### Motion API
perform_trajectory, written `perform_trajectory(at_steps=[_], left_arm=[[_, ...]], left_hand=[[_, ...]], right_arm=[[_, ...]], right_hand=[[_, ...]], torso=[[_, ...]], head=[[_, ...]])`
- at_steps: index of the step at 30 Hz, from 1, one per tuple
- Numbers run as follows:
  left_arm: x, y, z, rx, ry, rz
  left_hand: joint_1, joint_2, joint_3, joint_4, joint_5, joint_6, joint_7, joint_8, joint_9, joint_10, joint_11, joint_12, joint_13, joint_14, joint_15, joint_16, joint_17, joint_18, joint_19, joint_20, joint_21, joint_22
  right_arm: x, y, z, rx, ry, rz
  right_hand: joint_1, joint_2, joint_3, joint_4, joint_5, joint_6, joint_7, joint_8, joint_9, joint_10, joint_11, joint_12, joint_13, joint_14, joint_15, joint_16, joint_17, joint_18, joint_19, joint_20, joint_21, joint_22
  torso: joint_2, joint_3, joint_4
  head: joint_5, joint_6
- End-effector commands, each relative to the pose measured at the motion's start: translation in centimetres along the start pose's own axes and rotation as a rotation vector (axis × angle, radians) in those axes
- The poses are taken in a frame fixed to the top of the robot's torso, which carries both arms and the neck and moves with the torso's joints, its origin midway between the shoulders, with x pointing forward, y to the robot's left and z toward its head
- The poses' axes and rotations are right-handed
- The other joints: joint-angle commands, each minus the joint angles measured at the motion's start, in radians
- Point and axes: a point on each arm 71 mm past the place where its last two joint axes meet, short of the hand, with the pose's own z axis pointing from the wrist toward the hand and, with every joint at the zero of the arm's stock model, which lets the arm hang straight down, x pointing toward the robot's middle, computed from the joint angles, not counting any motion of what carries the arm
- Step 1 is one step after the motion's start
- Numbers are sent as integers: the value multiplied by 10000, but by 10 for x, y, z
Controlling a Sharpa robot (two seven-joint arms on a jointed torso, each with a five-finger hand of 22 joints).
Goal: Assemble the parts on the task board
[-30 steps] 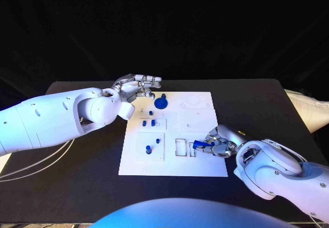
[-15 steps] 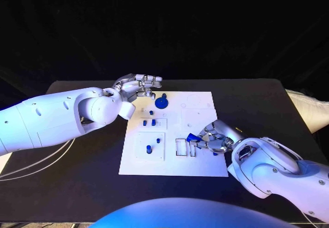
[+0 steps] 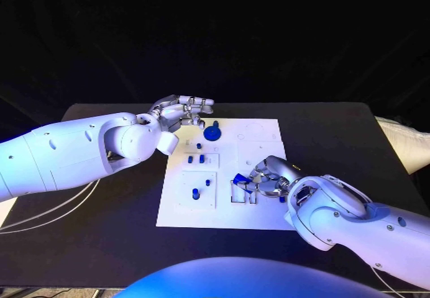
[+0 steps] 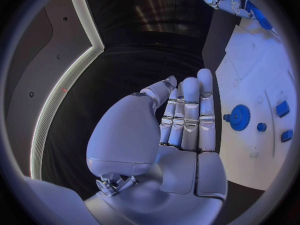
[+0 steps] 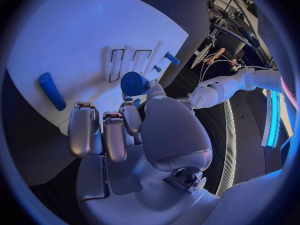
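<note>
The right hand (image 3: 265, 176) pinches a small blue part (image 3: 240, 180) over the rectangular slots near the front of the task board (image 3: 269, 217), well above them. Farther back, the left hand (image 3: 182, 110) hovers empty, fingers straight, beside the blue gear (image 3: 211, 133).

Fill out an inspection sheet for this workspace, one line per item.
Surface: black table, bare around the board.
Job's things: white task board in the middle; blue gear-like part at its far end; small blue parts standing in recesses.
Clutter: nothing seen.
Hands: left hand hovers at the board's far-left corner, fingers straight, holding nothing; right hand holds a blue part over the rectangular slots.
Cables: pale cables run under the left arm.
Surroundings: black backdrop; pale cushion-like object beside the table's right edge.
</note>
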Motion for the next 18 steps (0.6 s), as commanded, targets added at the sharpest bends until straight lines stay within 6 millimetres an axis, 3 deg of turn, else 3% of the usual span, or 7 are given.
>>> perform_trajectory(at_steps=[1,5,18], left_arm=[[3,-1,0,92,219,-31],[2,-1,-1,73,202,-30],[2,-1,-1,39,221,-35]], left_hand=[[-25,100,-64,6,61,-72,-4,57,-13,-57,18,33,14,-70,-9,60,-9,30,-7,49,-48,-12],[-23,103,-65,4,62,-75,-3,61,-14,-63,19,41,15,-74,-10,62,-13,31,-8,49,-51,-13],[-38,109,-73,15,61,-78,2,65,-15,-72,23,49,15,-78,-7,65,-18,31,-9,51,-56,-15]], right_arm=[[4,-1,1,216,427,-661],[7,0,3,290,663,-848],[11,2,3,330,961,-1175]], right_hand=[[-103,46,-65,33,-75,711,-607,76,433,552,-514,-77,-72,841,-96,-1,1530,-148,11,-69,14,-12],[-189,36,-103,19,-113,787,-647,136,497,562,-541,-97,-65,842,-115,1,1537,-149,16,-83,13,-7],[-727,-12,-350,34,-236,947,-745,352,736,750,-627,89,215,854,-189,24,1593,-160,60,-152,24,44]], torso=[[-6,-1,15],[-3,15,-30],[-2,19,-28]], head=[[3,-19],[62,-51],[50,-76]])
